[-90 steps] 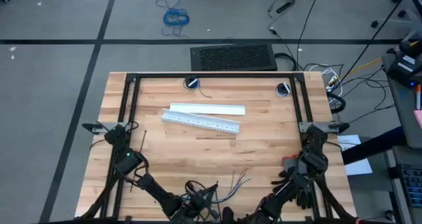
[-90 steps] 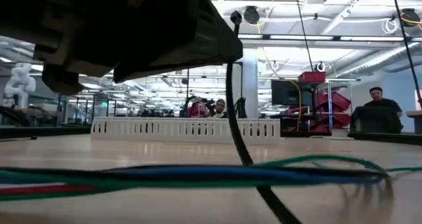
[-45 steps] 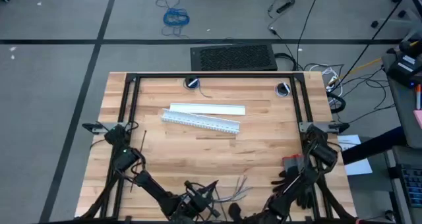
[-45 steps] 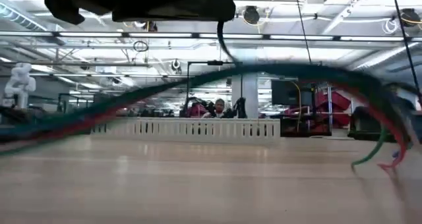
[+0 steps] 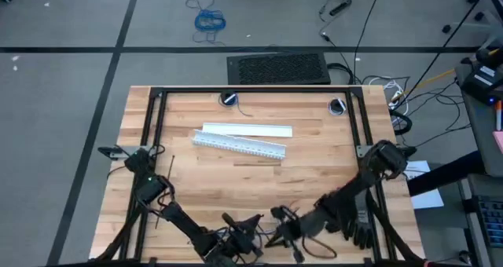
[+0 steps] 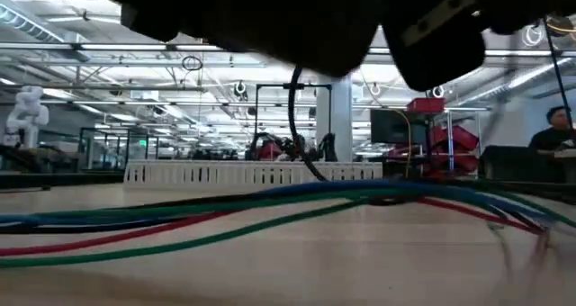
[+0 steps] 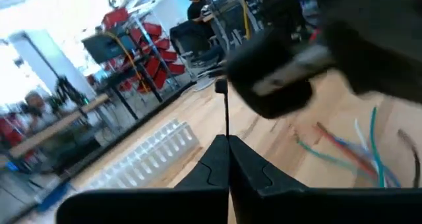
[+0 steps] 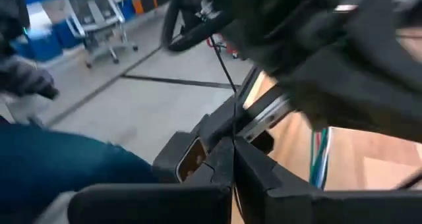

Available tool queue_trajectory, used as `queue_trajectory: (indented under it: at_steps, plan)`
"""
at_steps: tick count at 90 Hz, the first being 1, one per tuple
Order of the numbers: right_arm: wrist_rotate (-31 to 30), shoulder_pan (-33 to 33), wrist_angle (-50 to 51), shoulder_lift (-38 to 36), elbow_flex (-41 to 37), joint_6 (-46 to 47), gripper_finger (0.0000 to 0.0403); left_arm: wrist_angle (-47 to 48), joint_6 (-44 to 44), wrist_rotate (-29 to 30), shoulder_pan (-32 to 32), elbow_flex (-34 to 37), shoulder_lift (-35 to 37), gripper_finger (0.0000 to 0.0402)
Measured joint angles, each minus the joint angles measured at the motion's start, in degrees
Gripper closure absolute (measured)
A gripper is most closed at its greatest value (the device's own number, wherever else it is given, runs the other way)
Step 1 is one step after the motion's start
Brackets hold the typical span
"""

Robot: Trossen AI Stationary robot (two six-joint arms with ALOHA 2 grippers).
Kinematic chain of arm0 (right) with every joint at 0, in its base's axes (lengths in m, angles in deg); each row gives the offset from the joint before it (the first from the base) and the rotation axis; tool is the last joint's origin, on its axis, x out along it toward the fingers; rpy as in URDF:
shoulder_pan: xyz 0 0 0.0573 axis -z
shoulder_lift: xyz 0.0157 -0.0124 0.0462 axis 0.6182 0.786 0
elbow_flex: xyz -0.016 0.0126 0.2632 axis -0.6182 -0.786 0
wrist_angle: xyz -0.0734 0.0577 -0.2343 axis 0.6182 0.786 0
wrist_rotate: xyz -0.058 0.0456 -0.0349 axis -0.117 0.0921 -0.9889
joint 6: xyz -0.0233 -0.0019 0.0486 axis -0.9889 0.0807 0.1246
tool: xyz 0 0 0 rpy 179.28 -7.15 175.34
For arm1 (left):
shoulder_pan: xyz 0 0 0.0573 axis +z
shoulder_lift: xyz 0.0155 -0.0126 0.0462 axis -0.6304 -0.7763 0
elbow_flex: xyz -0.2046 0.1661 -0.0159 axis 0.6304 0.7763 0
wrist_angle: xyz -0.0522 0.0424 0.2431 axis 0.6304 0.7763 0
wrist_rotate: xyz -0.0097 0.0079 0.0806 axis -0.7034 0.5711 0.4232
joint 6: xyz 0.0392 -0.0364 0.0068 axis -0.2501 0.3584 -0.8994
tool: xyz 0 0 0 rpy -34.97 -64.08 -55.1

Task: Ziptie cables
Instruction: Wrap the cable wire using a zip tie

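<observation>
Left tool [image 5: 250, 228]: closed on an upright ziptie [image 7: 226, 112].
Right tool [image 5: 284, 229]: closed, just beside it.
Cables [image 6: 270, 207]: on table [image 5: 314, 165] under both tools, lying crosswise.

A large open robotics lab was shown: a wooden tabletop [image 5: 236, 181], red parts bins [image 6: 454, 137] on racks, ceiling strip lights, seated people at distant desks

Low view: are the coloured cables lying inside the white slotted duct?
No. The cables stretch across the bare wooden table in the foreground, well in front of the white slotted duct standing farther back.
</observation>
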Motion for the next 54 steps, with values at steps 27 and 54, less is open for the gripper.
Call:
queue_trajectory:
  at_steps: [27, 54]
  plan:
    - [8.92, 5.77, -12.72, -0.83, -8.63, 10.29, 0.0403, 5.53, -0.7, -0.63, -2.11, 0.0, -0.09, 0.0402]
    - [10.45, 7.82, -13.68, -0.85, -10.06, 13.39, 0.0403, 9.25, -0.79, -1.09, -1.69, 0.0, -0.11, 0.0402]
